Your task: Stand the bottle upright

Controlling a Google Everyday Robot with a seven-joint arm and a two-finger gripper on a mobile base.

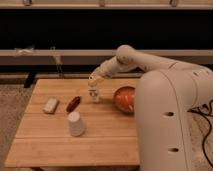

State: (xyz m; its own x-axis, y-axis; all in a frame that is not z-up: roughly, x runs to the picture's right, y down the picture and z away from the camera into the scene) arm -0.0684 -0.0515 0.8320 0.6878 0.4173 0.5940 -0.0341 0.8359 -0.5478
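The robot's white body is filling the right side of the camera view, standing against the right edge of the wooden table. Behind the table, a dark wall with pale horizontal rails is running across the view.

The white arm is reaching out from the body to the left, bending down over the far half of the table. At its end, the gripper is hanging above the table's middle, a little towards the far edge and pointing downward.

An orange-red bowl is sitting on the table near the right edge, partly hidden by the robot's body. A plain white cup is standing mouth-down near the middle of the table, closer to the front.

The white end of the gripper is hanging clear of the table, just left of the bowl and apart from it. Whether the gripper is clasping anything or sitting loose cannot be told.

A dark red oblong thing is lying left of the bottle and just behind the cup. A pale flat block is lying further left, near the red thing but apart from it
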